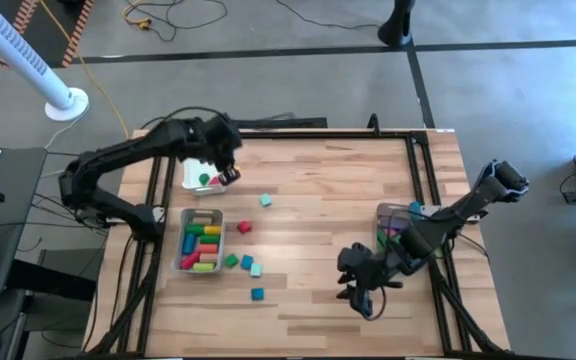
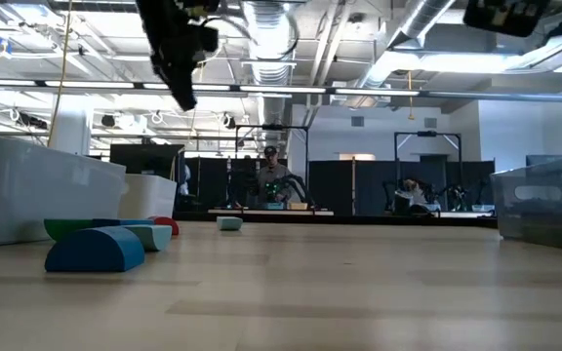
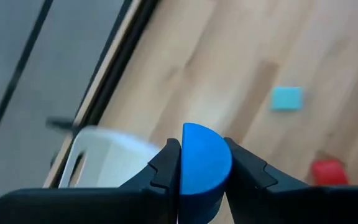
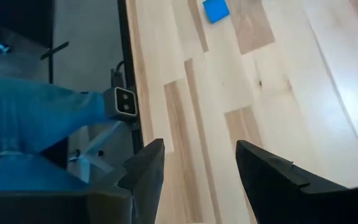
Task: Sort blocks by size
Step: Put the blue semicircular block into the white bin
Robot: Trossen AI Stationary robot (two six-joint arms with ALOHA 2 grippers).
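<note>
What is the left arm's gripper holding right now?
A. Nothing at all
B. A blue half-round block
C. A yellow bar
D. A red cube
B. The left wrist view shows the left gripper with its jaws closed on a blue half-round block, curved edge pointing away from the camera, above the table near the white tray.

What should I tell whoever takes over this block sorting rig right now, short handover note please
Left gripper: jaws shut on a blue half-round block, above the white tray.
Right gripper: jaws open, empty, over bare table near the front edge.
Done: a clear bin beside the loose blocks holds many coloured blocks; another bin sits under the right arm.
Left: drop the held block; loose blocks on the table remain to sort.
</note>
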